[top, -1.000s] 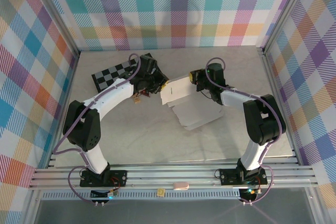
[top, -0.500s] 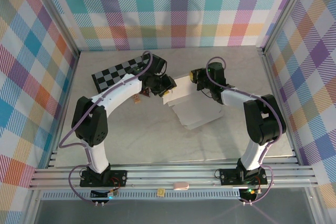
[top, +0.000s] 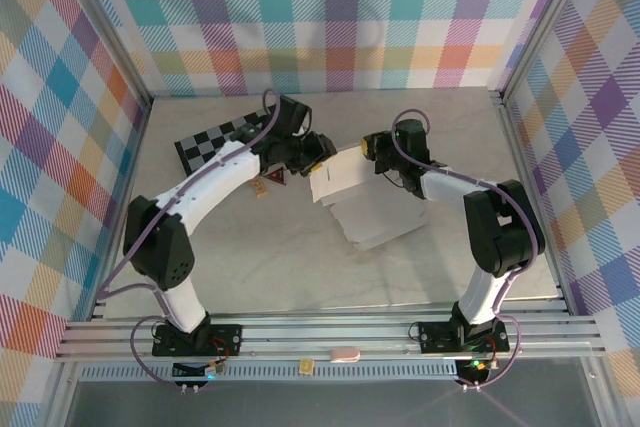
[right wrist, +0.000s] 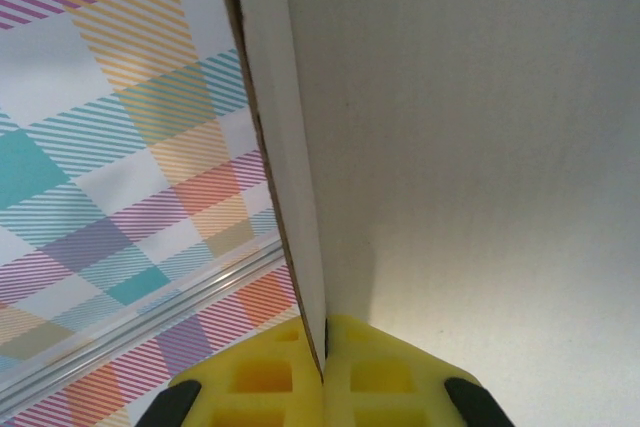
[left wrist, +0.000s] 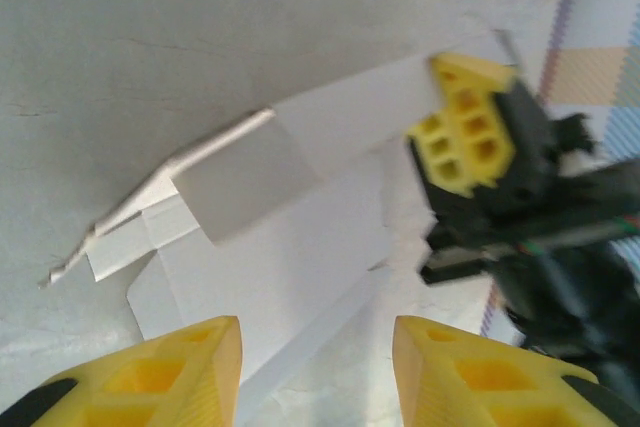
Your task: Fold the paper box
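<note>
At the right wrist, the right gripper (right wrist: 322,379) has its two yellow fingers pressed together on the edge of a white panel of the paper box (right wrist: 470,147). The cardboard edge rises straight from the seam between them.

From the top view, this gripper (top: 368,147) holds the right end of a raised panel at the far side of the box (top: 372,217). The remainder of the cut-out lies flat on the table (top: 280,267), extending toward the arm bases.

The left gripper (left wrist: 315,352) is spread, with nothing between its fingers. The box lies beyond them, one flap (left wrist: 240,182) standing up from the sheet. The right gripper is visible across it, clamped at the panel's far corner. In the top view the left gripper (top: 318,154) sits at the left end of the raised panel. Whether it touches the cardboard cannot be determined.

The box occupies the middle of the table, between the two arms.

A black-and-grey checkered board (top: 205,144) lies at the far left, partly under the left arm and apart from the box. Plaid walls (top: 330,17) enclose the table on three sides.
</note>
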